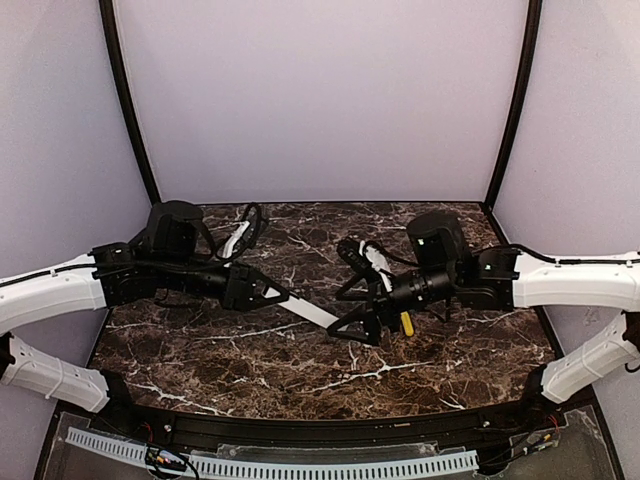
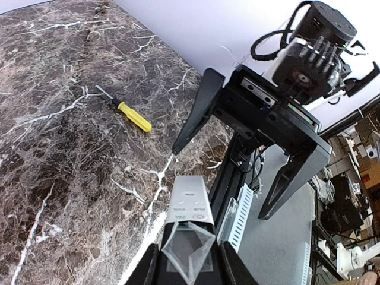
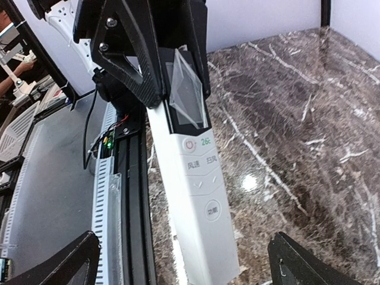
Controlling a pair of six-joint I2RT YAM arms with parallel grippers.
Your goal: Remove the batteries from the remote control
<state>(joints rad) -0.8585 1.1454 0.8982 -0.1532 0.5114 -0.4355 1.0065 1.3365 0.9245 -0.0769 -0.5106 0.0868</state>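
Task progress, early stage. The left gripper (image 1: 280, 294) has its fingers clamped on the display end of the remote control (image 3: 199, 190) and holds it off the marble table (image 1: 220, 350). In the top view the white bar runs from that grip toward 4 o'clock. The right gripper (image 2: 219, 181) has its fingers (image 3: 56, 264) spread wide on either side of the remote's free end. It touches nothing and carries nothing.

The right wrist view shows the button face of the remote, so the battery recess lies on the hidden side. Whether its cover is on or off cannot be told. No batteries appear in any view, neither on the table nor in a gripper.

A yellow-handled screwdriver (image 2: 133, 116) lies on the table at 3 o'clock of the right gripper in the top view, untouched.

Judged from this, the remote is secured and presented, but the unloading itself appears wholly ahead: reaching the recess, then taking out each cell.
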